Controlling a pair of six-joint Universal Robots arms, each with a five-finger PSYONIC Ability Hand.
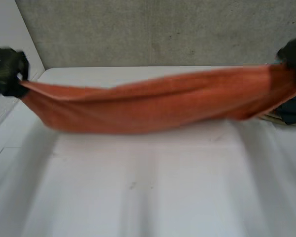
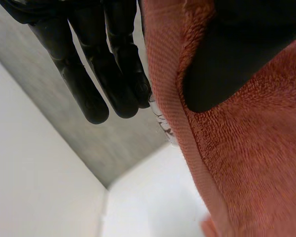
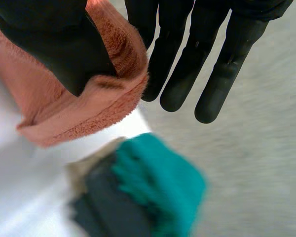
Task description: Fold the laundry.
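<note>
White bench (image 1: 148, 197) backed by grey wall (image 1: 138, 29): orange towel (image 1: 153, 106) is hanging stretched over it, left hand (image 1: 7, 71) pinching one end, right hand (image 1: 292, 57) pinching the other, teal cloth (image 3: 158, 187) lying nearby.

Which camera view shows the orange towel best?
The head view: the orange towel hangs at full length, stretched between the left hand and the right hand above the table. Each wrist view gives a close piece of one end, under that hand's thumb.
</note>
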